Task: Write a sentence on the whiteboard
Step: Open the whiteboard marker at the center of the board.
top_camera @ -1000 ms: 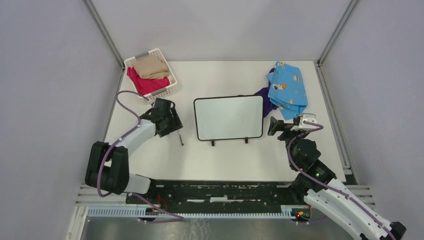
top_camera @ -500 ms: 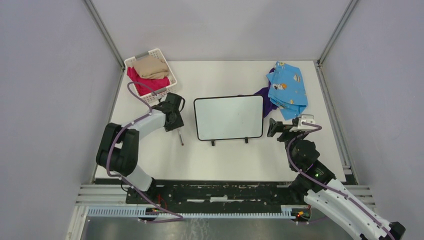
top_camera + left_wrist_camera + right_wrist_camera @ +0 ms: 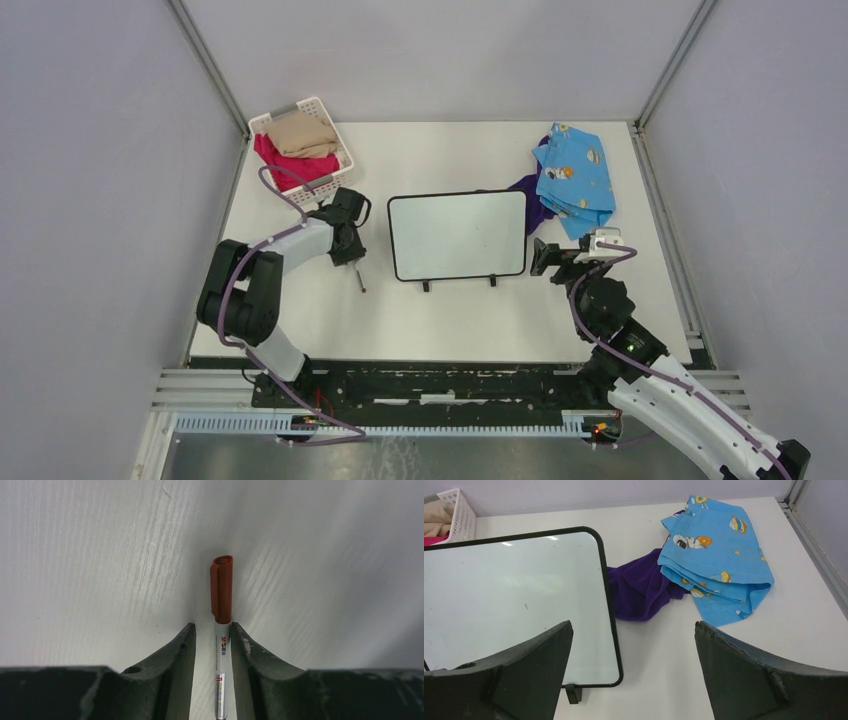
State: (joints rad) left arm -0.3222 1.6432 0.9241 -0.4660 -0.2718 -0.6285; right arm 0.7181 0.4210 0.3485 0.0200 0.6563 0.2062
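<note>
Narrowing from wide, left tool (image 3: pixel 212 628) flanks the red-capped white marker pen (image 3: pixel 221 587) on the white tabletop (image 3: pixel 100 555) – not yet clamped; right tool (image 3: pixel 633 625) gapes wide beside the black-framed whiteboard (image 3: pixel 458 234) – writing awaits pickup.

The top camera looks down from high. Wrist cameras sit low and close. Top and right share the whiteboard (image 3: pixel 458 235).

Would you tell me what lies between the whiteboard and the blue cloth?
A purple cloth, tucked under the blue cloth; see the right wrist view.
</note>
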